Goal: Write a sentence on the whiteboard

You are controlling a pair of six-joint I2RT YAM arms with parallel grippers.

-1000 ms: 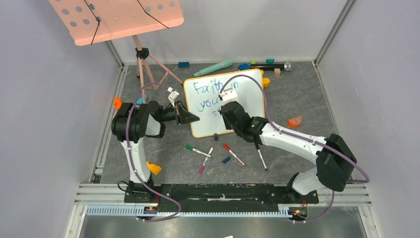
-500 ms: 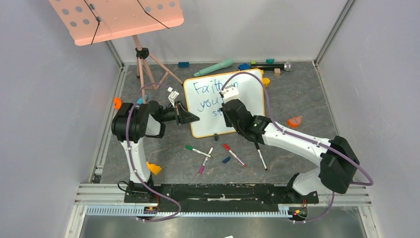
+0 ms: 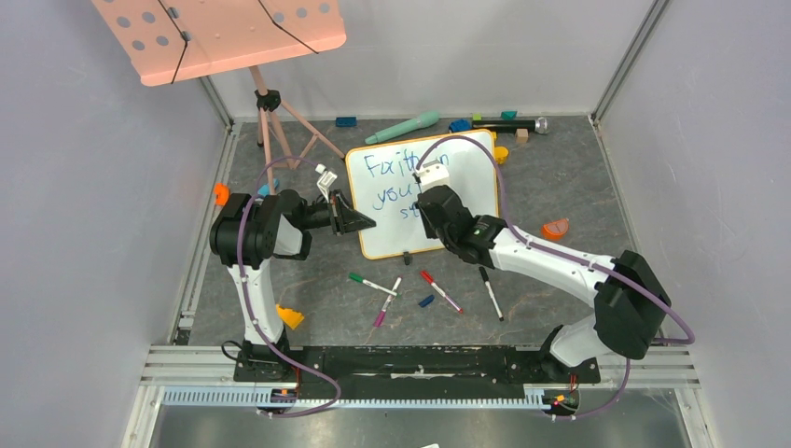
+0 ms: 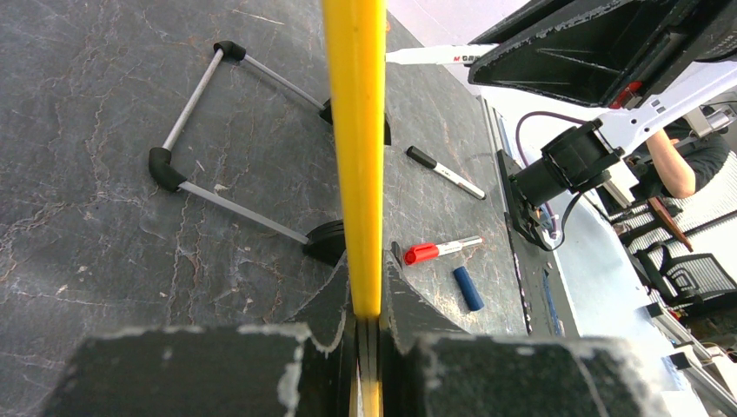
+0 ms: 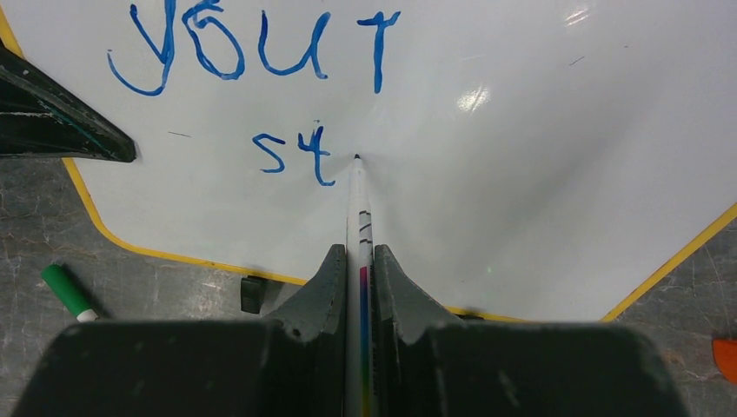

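Nearest the lens in the right wrist view, the right jaws were shut tight on a marker point(image 5: 360, 228). Its barrel ran straight out from between them, long axis pointing up the face of the whiteboard point(image 5: 539, 165). The tip met the white surface just to the right of the letters "st", the start of the third line of the sentence point(image 5: 261, 61), with "your" above it. The bare board for the next strokes therefore lay to the right of the tip, along that line, with room before the yellow frame point(image 4: 356, 130). By that reading the word was barely begun.

Beyond, at the board's left edge, the left jaws were pinched shut on the frame, steadying the board where it stood propped on the counter point(image 3: 578, 187). The right arm point(image 3: 541, 257) alone was at the writing face; the left arm point(image 3: 252, 233) only held. From above, "Faith" headed the board, the word after it partly hidden by the right wrist.
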